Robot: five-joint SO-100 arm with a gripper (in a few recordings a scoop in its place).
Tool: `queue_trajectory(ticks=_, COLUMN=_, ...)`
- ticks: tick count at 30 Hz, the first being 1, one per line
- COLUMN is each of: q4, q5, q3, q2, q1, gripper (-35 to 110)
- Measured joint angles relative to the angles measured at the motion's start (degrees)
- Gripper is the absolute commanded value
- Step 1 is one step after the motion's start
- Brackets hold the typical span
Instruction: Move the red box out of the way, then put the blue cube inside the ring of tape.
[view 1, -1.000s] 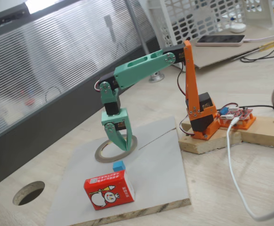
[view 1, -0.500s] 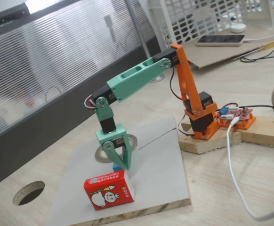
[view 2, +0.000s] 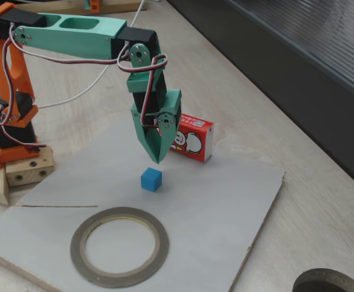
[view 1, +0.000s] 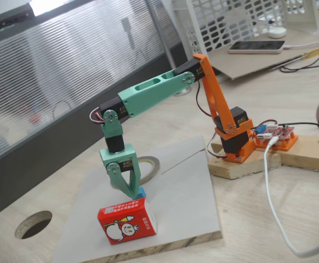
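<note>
- Looking in a fixed view from the front: the gripper [view 1: 133,193] hangs point-down just above the box [view 1: 126,220], its fingers drawn together to a tip and holding nothing. The cube [view 1: 141,193] peeks out right beside that tip, just behind the box's top edge. The ring [view 1: 152,166] lies farther back on the board [view 1: 187,203], partly hidden by the gripper. The box lies on its long side near the board's front edge, so step one looks not yet done.
- Switching to a fixed view from the other side: the gripper [view 2: 157,157] tip hovers between cube [view 2: 151,179] and box [view 2: 190,137], touching neither as far as I can tell, jaws closed and empty. The cube sits free on the board [view 2: 225,201], near the ring [view 2: 119,246] but outside it; the ring's opening is bare. The box sits close behind the cube, on the side away from the ring.
- Judging progress: nothing is finished. Pushing the box aside comes first, then picking the cube and dropping it in the ring.
</note>
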Motion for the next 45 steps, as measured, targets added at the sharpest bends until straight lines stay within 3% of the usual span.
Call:
queue_trajectory(ticks=12, q4=0.0, q5=0.0, q3=0.0, q2=0.0, q1=-8.8, gripper=0)
queue_trajectory(ticks=45, q4=-0.6, q5=0.0, q3=-0.9, q2=-6.9, q1=-9.1, gripper=0)
